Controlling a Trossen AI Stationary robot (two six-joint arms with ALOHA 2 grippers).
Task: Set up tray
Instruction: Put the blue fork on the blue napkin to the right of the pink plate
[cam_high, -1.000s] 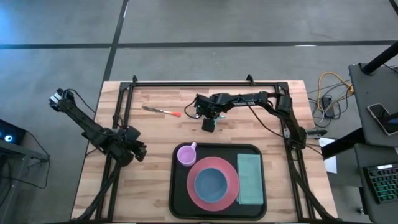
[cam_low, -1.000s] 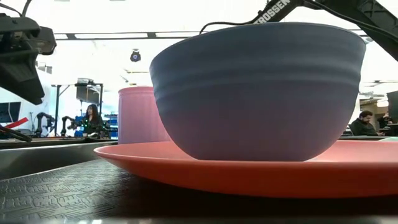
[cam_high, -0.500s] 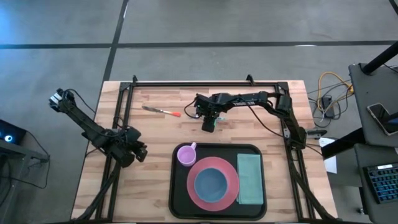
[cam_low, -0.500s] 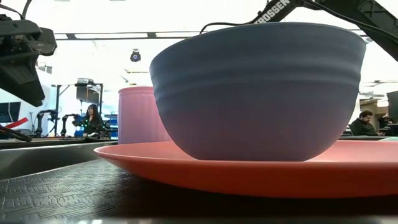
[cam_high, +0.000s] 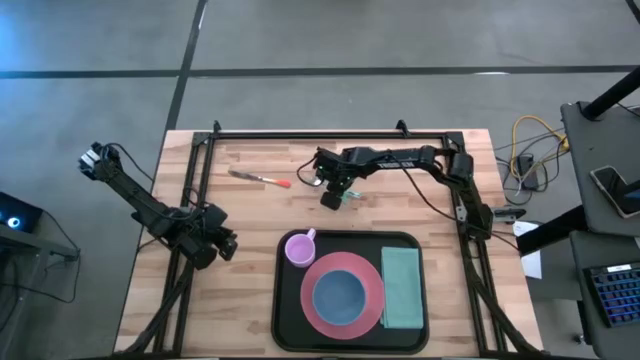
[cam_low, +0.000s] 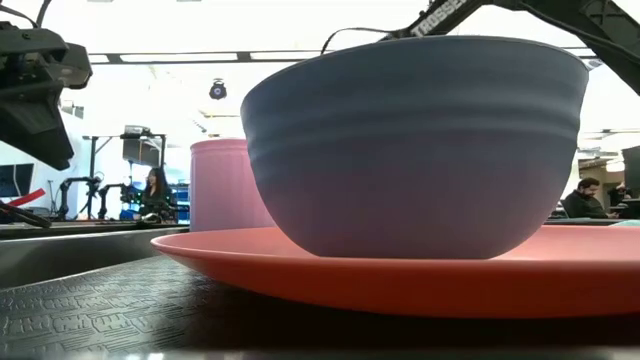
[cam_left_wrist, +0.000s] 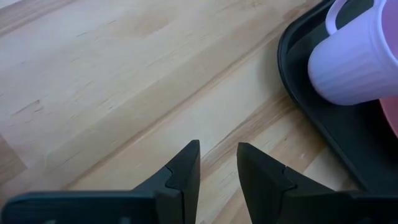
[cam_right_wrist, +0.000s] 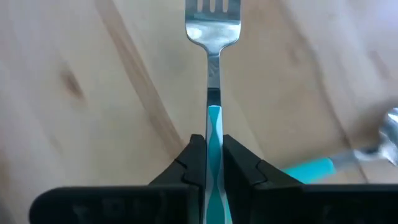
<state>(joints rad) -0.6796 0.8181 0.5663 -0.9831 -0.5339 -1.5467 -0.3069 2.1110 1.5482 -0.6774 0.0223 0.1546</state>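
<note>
So the right claw (cam_right_wrist: 208, 163) was clamped down on a fork (cam_right_wrist: 212, 74), pinching the teal-and-white handle right between its fingers with the metal tines sticking out ahead, over the bare wood of the surface (cam_high: 250, 215) at the far middle. Another teal-handled utensil (cam_right_wrist: 348, 158) lay just beside it, though I couldn't tell which kind. The tray (cam_high: 290, 310) sat at the near middle of the surface, already loaded: pink plate (cam_high: 372, 275) with the blue bowl (cam_high: 340, 295) on it, lilac mug (cam_high: 298, 248) in the far-left corner of the tray, green napkin (cam_high: 401, 288) along the right side. An orange-tipped utensil (cam_high: 258, 179) was lying well apart on the far left. My guess on handling: a fork like that is light and stiff, no worry about breaking it, but the glossy handle looked slippery and thin, so a mid-handle pinch could let it swivel if the arm swings fast. Where it was held seemed fine, near the balance point-ish. The tray itself looked rigid with a raised rim, so the fork would need to clear that edge and go down flat, probably on or next to the napkin. The left claw (cam_left_wrist: 214, 165) was just parked low beside the tray's left edge, fingers slightly apart and holding nothing.
</note>
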